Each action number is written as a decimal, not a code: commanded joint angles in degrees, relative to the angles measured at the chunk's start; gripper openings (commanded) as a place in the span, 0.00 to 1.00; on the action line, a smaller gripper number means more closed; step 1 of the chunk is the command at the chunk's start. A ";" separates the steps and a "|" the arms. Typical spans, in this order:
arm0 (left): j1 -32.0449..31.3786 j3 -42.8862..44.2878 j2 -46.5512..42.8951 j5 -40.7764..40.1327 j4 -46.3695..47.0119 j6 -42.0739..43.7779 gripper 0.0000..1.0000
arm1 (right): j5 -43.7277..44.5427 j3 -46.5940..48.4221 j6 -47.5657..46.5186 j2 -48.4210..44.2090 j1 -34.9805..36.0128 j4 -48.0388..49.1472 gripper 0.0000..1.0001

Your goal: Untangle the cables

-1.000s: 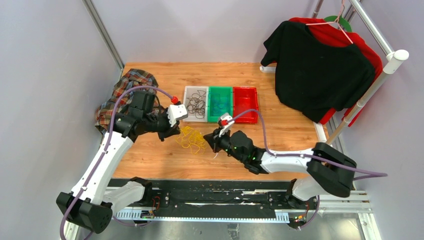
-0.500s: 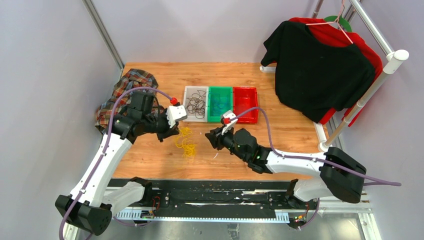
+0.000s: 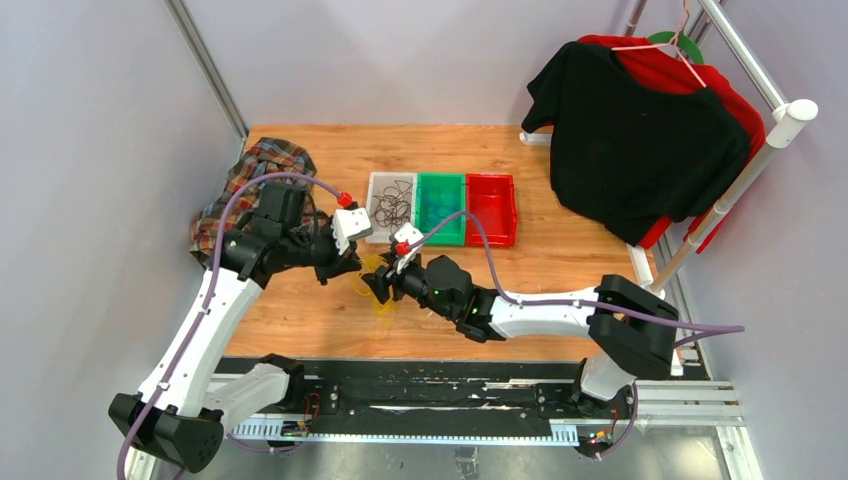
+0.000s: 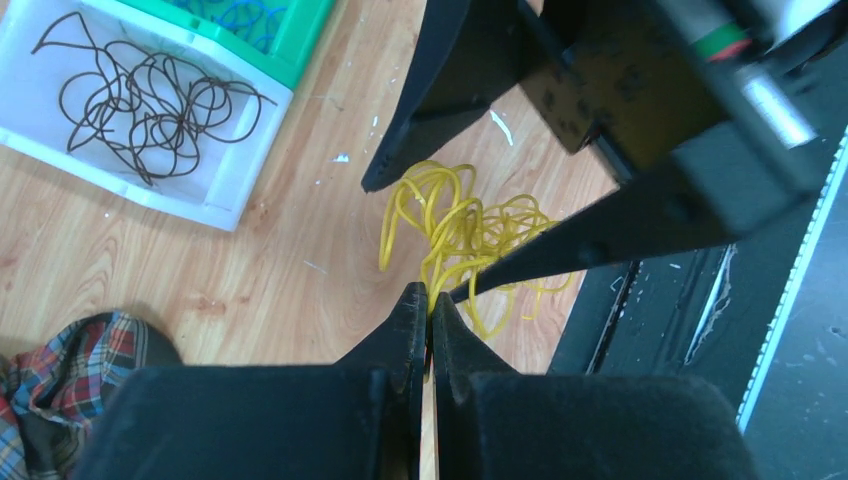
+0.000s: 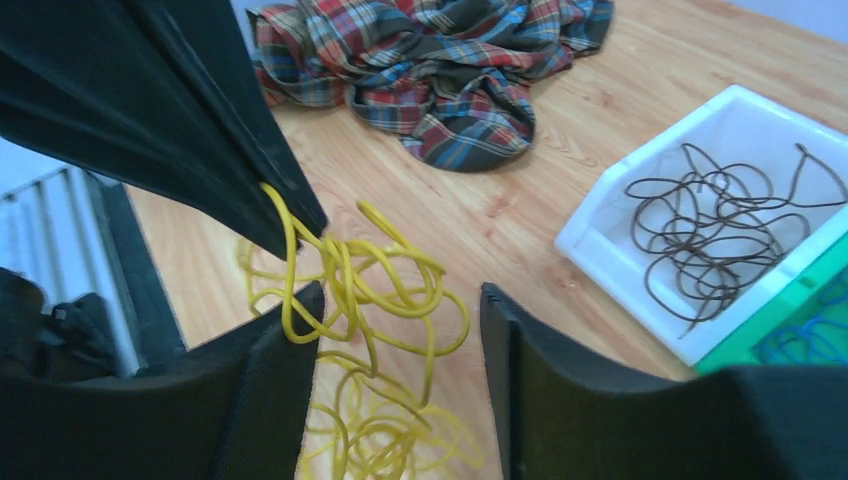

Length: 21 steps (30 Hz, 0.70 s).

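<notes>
We begin with the left pincer (image 4: pixel 430 300). Its two jaws are pressed together with no gap between them, and in the right wrist view a strand of the yellow cables (image 5: pixel 345 265) hangs from its tip, so it pinches this strand. The rest of the yellow bundle hangs down in loops in the air above the wooden table (image 5: pixel 560 150).

The right pincer (image 5: pixel 400 292) stands directly opposite, very near to the left one. Its jaws are wide apart, one on each side of the yellow bundle. We see a loop touching the inner side of one finger (image 5: pixel 290 350), but nothing is clamped.

Further out, a white bin (image 5: pixel 590 240) lies on the table, and the dark brown cables (image 5: pixel 700 230) are inside it in a loose tangle. Just beside it is a green bin (image 3: pixel 441 178) with the blue cables (image 5: pixel 800 340) in it. A red bin (image 3: pixel 490 210) touches the green one on the other side; we cannot tell what is in it.

On the left part of the table, behind the left arm, a plaid cloth (image 5: pixel 440 60) lies crumpled.
</notes>
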 commanded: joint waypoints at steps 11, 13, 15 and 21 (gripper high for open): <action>-0.16 2.55 -1.77 3.83 -0.53 -2.32 0.00 | 9.47 -6.52 1.90 -4.47 -4.37 4.71 0.04; -0.17 2.49 -1.87 3.44 -0.69 -1.49 0.00 | 9.61 -7.83 2.47 -6.20 -5.38 4.13 0.01; -0.17 2.28 -1.99 2.92 -0.70 -1.05 0.00 | 9.63 -8.82 2.54 -7.93 -6.21 3.39 0.01; -0.17 0.94 -2.46 -0.79 -0.70 1.72 0.00 | 9.66 -11.08 2.89 -13.27 -8.97 0.67 0.01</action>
